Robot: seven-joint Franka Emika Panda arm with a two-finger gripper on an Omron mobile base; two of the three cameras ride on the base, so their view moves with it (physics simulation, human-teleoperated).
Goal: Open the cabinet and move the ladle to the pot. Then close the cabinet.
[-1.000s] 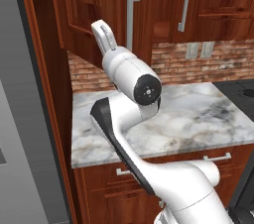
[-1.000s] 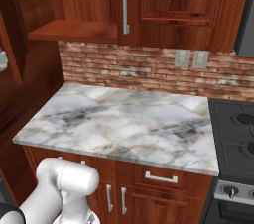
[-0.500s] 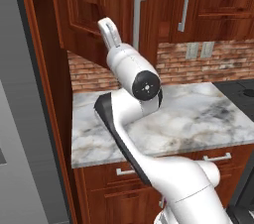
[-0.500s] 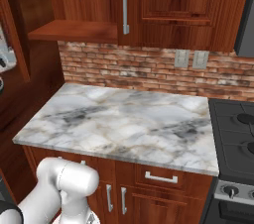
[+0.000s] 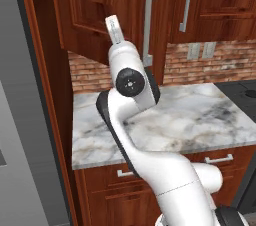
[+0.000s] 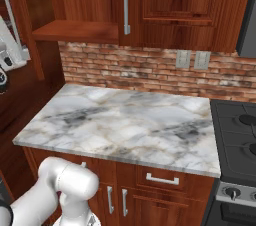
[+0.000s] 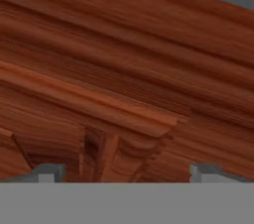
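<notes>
While the jaws stand wide apart close against the cabinet (image 7: 124,69) door's panelled wood, the right base view shows its inner shelf (image 6: 75,31).

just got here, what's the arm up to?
The Franka arm is raised at the upper cabinet. The left door is swung open, exposing the inner shelf; the right door is shut. The fingers are spread wide, close to panelled wood and holding nothing. The ladle part is already over.
</notes>
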